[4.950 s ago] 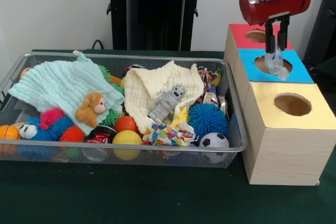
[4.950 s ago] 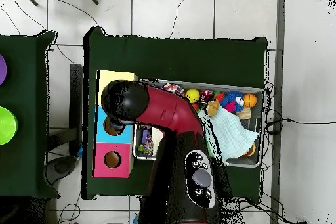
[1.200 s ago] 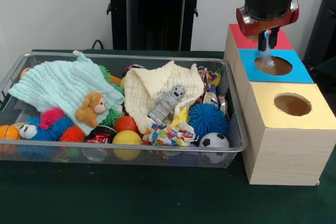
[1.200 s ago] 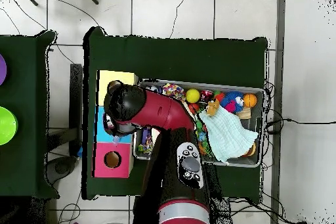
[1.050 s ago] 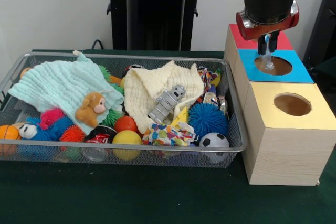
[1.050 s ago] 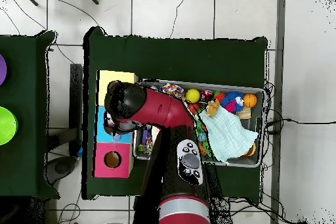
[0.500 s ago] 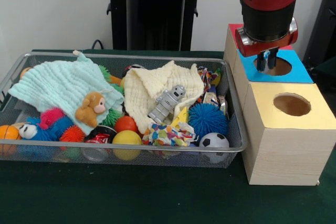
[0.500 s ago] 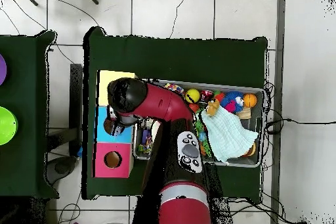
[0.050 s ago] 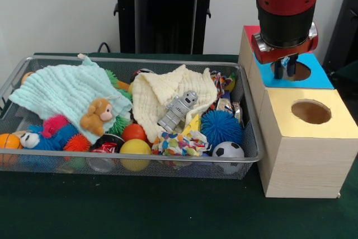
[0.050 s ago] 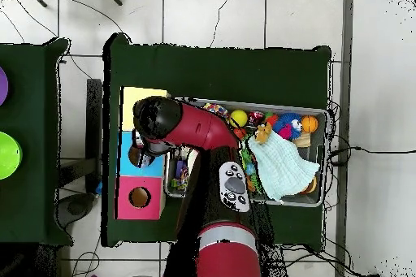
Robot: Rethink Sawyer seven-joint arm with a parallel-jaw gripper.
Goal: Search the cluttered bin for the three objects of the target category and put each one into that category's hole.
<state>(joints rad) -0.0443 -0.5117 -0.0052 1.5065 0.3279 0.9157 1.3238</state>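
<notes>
My gripper point(image 9: 285, 67) hangs just above the round hole of the blue-topped box point(image 9: 319, 78), the middle of three wooden boxes right of the bin. Its two black fingers point(image 9: 278, 69) are closed on a small clear object. The red-topped box point(image 9: 253, 33) is behind it and the yellow-topped box point(image 9: 313, 117) in front. In the overhead view the arm's red head point(image 10: 158, 119) covers the gripper; the blue box point(image 10: 123, 160) shows beside it. The wire bin point(image 9: 140, 161) holds a grey toy robot point(image 9: 178, 110), a plush monkey point(image 9: 98, 115) and a blue spiky ball point(image 9: 220, 127).
A mint cloth point(image 9: 64, 90) and a cream cloth point(image 9: 159, 94) cover much of the bin. Near its front wall lie a soccer ball point(image 9: 228, 150), a yellow ball point(image 9: 135, 152), an orange ball point(image 9: 134, 132) and a crumpled coloured wrapper point(image 9: 178, 143). A black stand point(image 9: 162, 15) rises behind.
The clear object held in the gripper over the blue hole is still between the fingers, which stay closed on it. The arm has swung so its red link crosses the top of the front view.
</notes>
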